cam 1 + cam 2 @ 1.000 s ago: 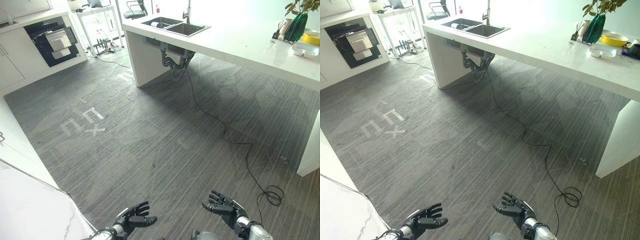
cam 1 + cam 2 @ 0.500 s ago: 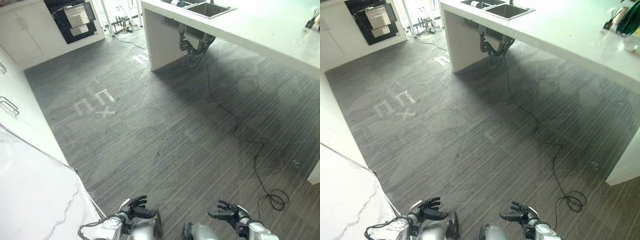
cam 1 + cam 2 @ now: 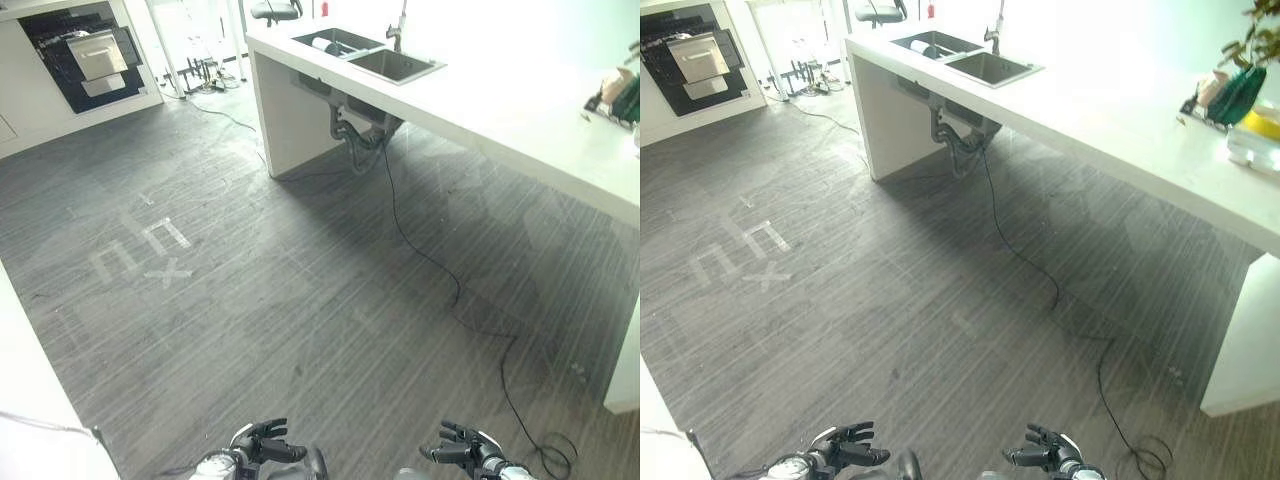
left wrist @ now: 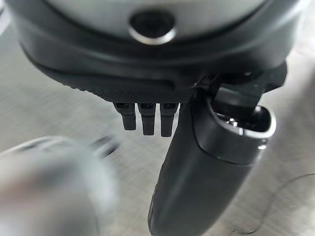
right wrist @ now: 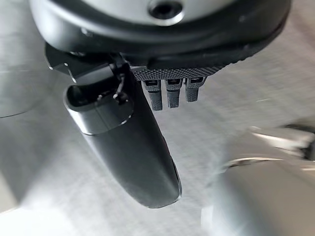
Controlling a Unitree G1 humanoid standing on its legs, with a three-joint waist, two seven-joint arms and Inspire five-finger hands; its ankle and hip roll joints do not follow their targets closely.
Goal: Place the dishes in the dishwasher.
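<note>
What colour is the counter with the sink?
White; the counter shows best in the right eye view.

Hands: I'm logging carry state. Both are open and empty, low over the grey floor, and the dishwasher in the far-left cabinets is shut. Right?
Not quite: the dishwasher stands open, its rack pulled out, as the left eye view shows. The rest holds: the left hand and right hand are open and empty, low over the grey floor.

Camera: swung back up and toward the right since half a second ago; whole scene shifted, nothing on the floor itself displaced.

Left hand [image 3: 262, 450]: lower in frame than a second ago, at bottom edge.

Right hand [image 3: 462, 454]: likewise lower, at bottom right.

Both hands: nearer the frame's bottom edge than a second ago.
</note>
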